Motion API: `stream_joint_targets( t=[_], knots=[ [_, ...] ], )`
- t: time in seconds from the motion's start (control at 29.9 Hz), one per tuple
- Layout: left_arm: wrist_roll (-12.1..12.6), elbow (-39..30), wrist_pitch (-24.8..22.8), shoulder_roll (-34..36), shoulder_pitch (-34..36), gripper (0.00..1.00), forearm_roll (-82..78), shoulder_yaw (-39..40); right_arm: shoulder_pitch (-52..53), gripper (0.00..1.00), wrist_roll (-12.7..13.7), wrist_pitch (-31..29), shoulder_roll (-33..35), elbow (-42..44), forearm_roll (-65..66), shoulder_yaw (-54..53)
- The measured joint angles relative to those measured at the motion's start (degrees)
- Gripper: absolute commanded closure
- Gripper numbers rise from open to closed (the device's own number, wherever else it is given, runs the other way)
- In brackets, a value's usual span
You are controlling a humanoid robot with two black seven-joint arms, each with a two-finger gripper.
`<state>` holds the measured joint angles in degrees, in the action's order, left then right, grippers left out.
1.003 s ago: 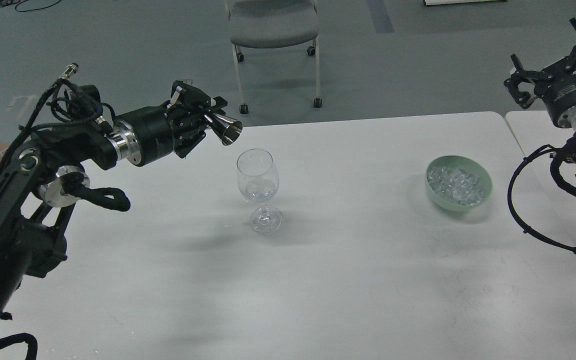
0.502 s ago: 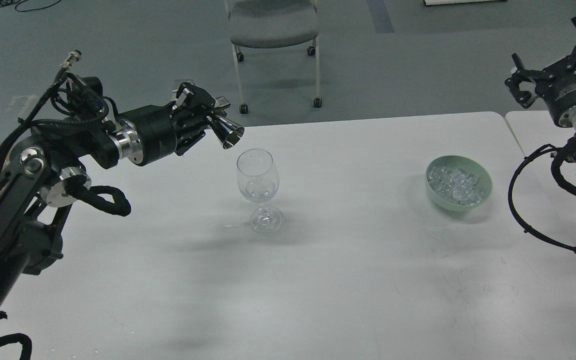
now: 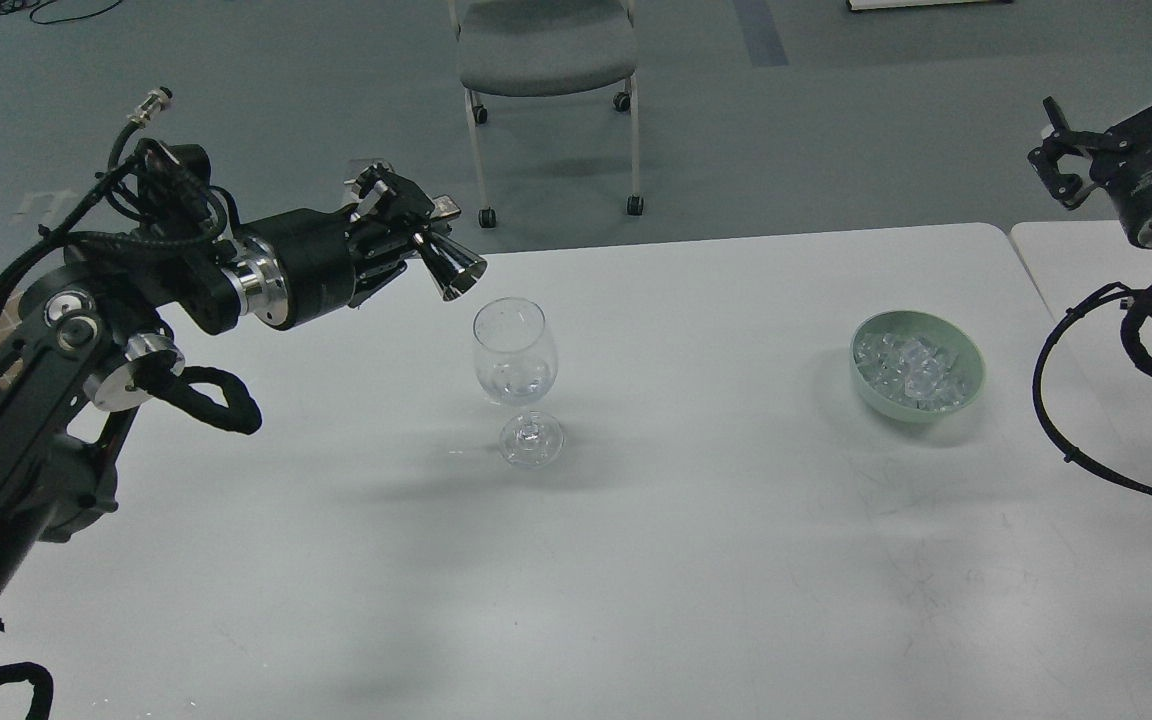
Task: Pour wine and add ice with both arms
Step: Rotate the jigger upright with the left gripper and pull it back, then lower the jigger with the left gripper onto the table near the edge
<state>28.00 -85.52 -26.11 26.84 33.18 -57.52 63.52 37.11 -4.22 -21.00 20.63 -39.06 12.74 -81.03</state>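
Left gripper [image 3: 414, 232] clamped on tilted steel jigger [image 3: 453, 264] above wine glass [image 3: 515, 352]; right gripper [image 3: 1126, 120] spread.

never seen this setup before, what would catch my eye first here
The left gripper at upper left holds a shiny metal jigger tipped toward the wine glass standing mid-table. A green bowl of ice sits to the right, and the right gripper hangs empty at the far right edge.

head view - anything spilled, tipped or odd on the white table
Nothing stands out. The clear stemmed wine glass stands upright, the pale green bowl keeps its clear ice cubes inside, and no puddle shows.
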Motion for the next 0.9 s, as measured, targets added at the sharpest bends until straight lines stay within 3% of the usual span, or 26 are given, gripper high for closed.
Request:
stream_joint_targets(
  t=[0.4,0.67,0.9],
  knots=[
    [0.00,1.19,3.33,0.62,-0.43,1.00,19.16,6.13,-0.33,0.00,0.00,0.00,-0.05,0.22,0.00,0.18],
    [0.00,3.56,6.35,-0.19,-7.46,1.00,35.12,13.38,-1.43,0.00,0.00,0.00,-0.06,0.39,0.20,0.52],
    [0.00,11.27,5.78,-4.75,-10.63,1.00,40.07,19.30,-3.07,0.00,-0.09,0.00,-0.05,0.51,0.40,0.67]
  ],
)
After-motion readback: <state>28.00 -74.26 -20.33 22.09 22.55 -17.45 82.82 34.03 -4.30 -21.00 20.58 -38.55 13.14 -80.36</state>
